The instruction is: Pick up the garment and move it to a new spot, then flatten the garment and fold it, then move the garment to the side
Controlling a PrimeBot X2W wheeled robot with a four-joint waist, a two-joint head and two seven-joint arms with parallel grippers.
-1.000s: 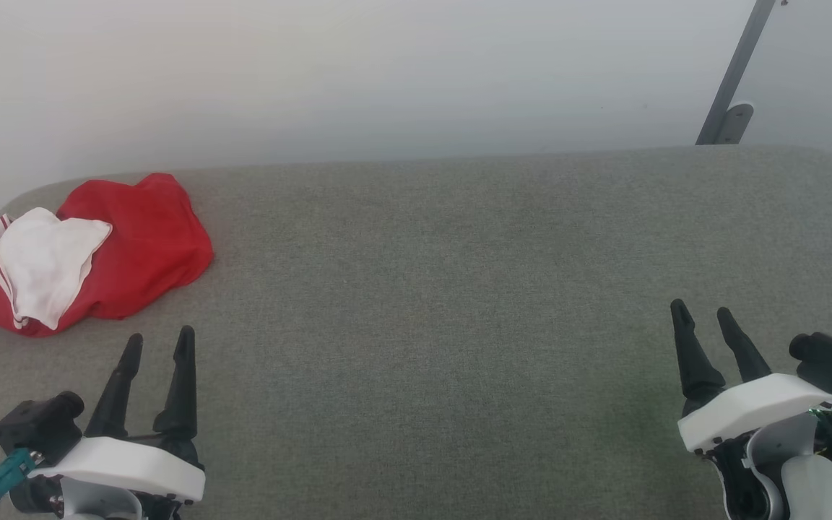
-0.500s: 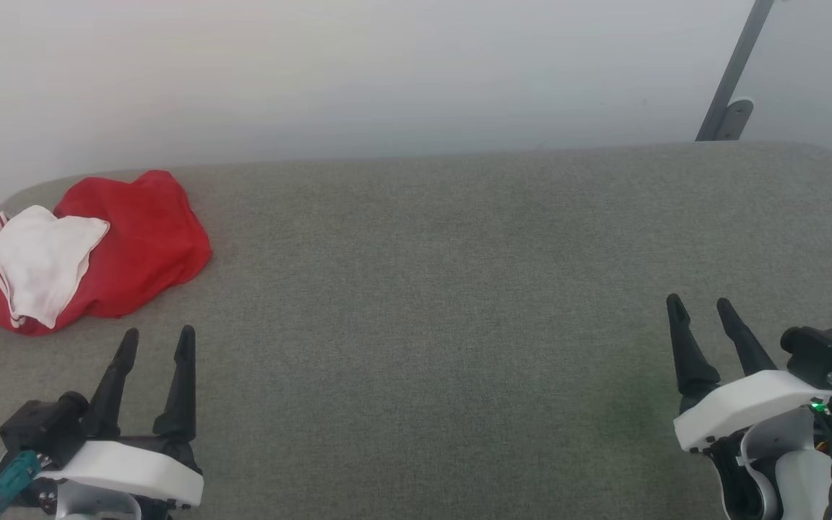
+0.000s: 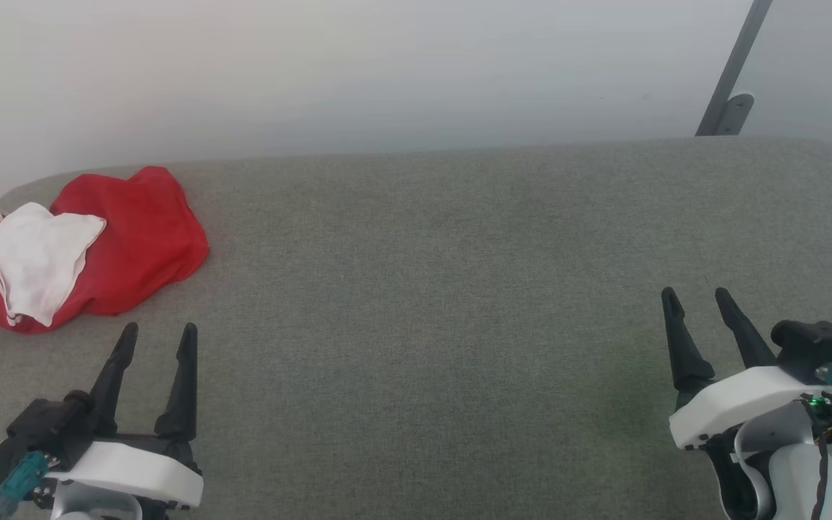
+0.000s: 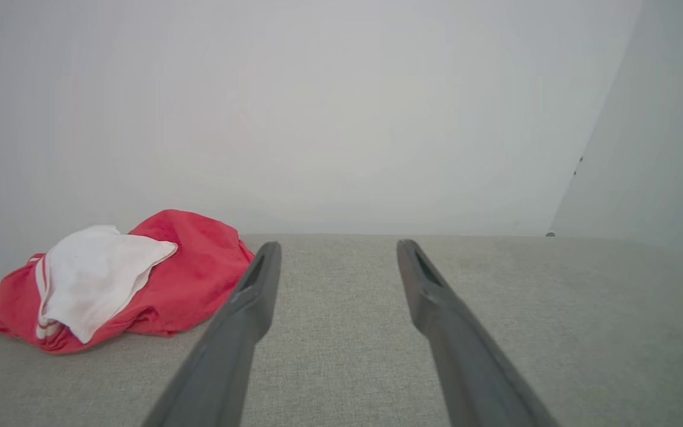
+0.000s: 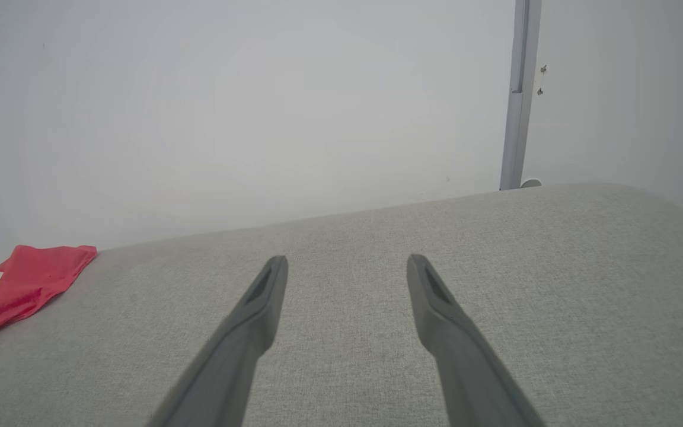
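Note:
The garment (image 3: 120, 245) is a crumpled red top with a white panel and striped trim, heaped at the far left of the grey padded surface (image 3: 430, 289). The left wrist view has the garment (image 4: 187, 279) just left of my fingers, and the right wrist view catches the garment (image 5: 21, 284) at its far left edge. My left gripper (image 3: 157, 334) hovers open just in front of the heap, a short gap away, with nothing between its fingers. Far off at the lower right, my right gripper (image 3: 698, 296) is open and empty too.
A pale wall (image 3: 358, 72) rises right behind the surface's far edge. A grey slanted bar with a bracket (image 3: 730, 108) stands at the back right. The surface's rounded corners fall away at the far left and far right.
The head view has shifted slightly, so the garment and far edge sit a little higher and further left. Both grippers stay open; the right one sits a touch higher in view.

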